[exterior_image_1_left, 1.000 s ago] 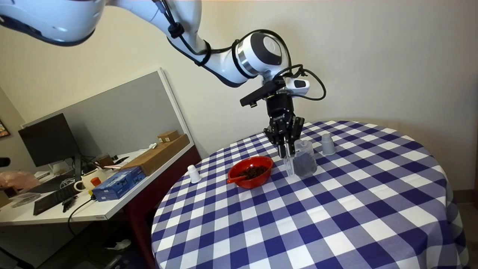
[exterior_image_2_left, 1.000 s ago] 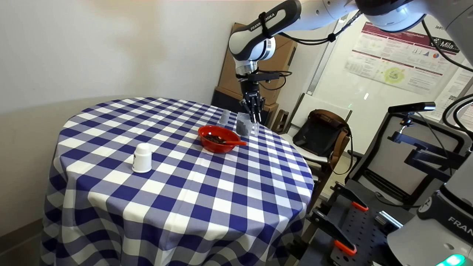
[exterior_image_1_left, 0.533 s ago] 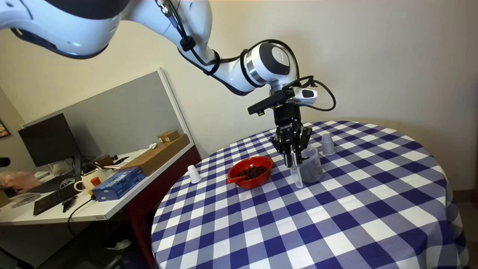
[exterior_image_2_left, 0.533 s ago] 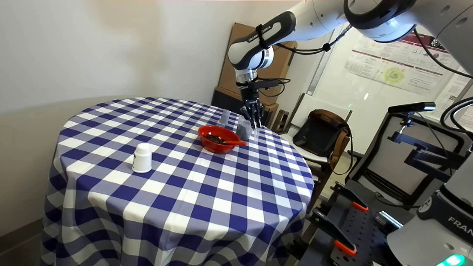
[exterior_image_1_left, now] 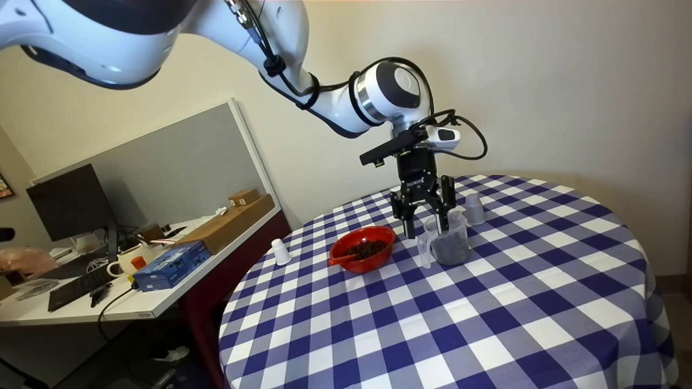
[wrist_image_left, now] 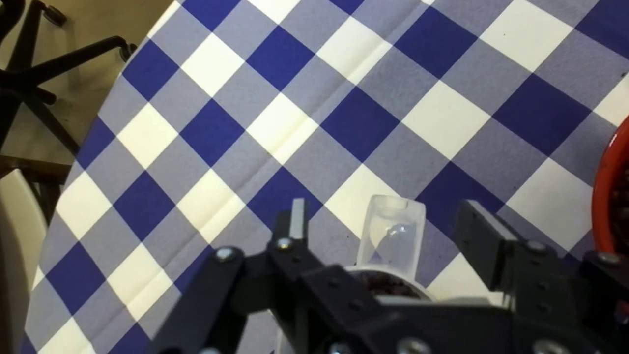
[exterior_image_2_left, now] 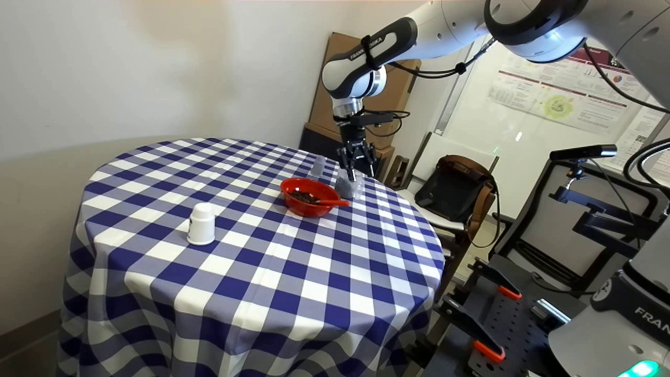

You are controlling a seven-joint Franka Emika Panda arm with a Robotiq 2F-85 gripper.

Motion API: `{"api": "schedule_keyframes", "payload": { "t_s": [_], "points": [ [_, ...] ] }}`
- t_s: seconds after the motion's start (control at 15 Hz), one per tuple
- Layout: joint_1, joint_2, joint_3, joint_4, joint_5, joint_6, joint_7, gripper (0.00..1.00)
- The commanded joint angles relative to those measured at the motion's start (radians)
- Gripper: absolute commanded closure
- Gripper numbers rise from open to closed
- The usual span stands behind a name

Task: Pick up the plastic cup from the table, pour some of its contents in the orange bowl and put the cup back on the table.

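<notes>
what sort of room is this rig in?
Likely a research lab or office: a black flat-screen computer monitor on a white desk, a white-and-maroon printed poster with charts, and a black-framed chair with a grey mesh back.

in the wrist view the fingers [wrist_image_left: 481, 246] hide most of the plastic cup [wrist_image_left: 391, 241], and the right edge cuts off the orange bowl [wrist_image_left: 602, 196]. the cup's contents [exterior_image_1_left: 453, 246] blur to grey in both exterior views.

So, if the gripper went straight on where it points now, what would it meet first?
Probably the handle of the plastic cup, seen between the open fingers of the gripper; below is the table. Exact depth is unclear.
</notes>
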Motion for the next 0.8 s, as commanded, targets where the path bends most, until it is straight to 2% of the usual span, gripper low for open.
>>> {"api": "schedule_keyframes", "payload": {
  "t_s": [0.0,0.33,0.73],
  "points": [
    [0.013,-0.065,-0.006,-0.044,0.022,0.007,-0.027,0.00],
    [0.038,-0.272,0.009,-0.244,0.037,0.115,-0.001,0.00],
    [0.071,-0.535,0.035,-0.490,0.115,0.228,0.011,0.00]
  ]
}}
